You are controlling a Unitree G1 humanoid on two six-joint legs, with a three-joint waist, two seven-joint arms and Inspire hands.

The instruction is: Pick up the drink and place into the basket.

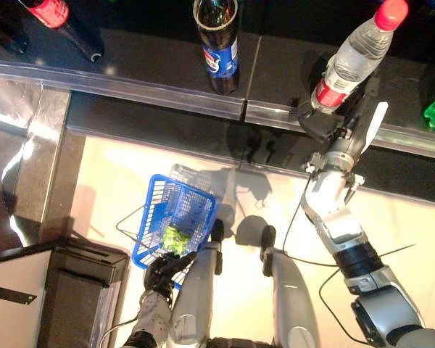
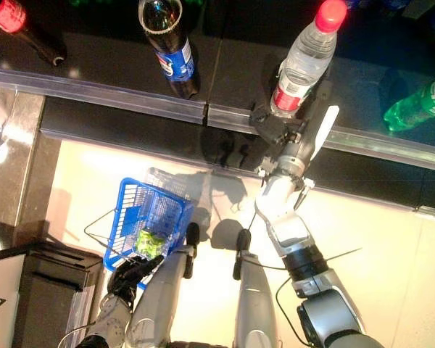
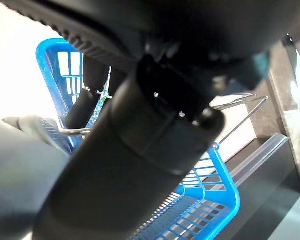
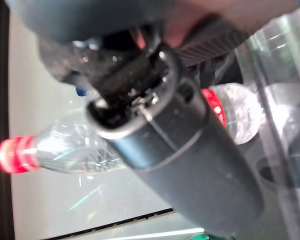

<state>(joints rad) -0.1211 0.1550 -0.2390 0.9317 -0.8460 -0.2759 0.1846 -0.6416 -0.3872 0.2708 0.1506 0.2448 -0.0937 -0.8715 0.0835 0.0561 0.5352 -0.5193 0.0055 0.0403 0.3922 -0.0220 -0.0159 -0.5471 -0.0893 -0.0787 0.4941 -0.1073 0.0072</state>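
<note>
A clear water bottle (image 1: 355, 54) with a red cap and red label stands on the dark shelf (image 1: 167, 94). My right hand (image 1: 333, 119) is open round its lower part, and the right wrist view shows the thumb (image 4: 180, 150) lying across the bottle (image 4: 65, 150). Below the shelf hangs a blue basket (image 1: 148, 210) holding a green item (image 1: 176, 238). My left hand (image 1: 163, 272) is curled round the basket's wire handle (image 3: 75, 131) at its near end.
A dark cola bottle (image 1: 217, 43) with a blue label stands on the shelf left of the water bottle. A red-labelled bottle (image 1: 54, 14) lies far left, a green bottle (image 2: 420, 101) far right. A dark bin (image 1: 72, 290) sits on the floor at lower left.
</note>
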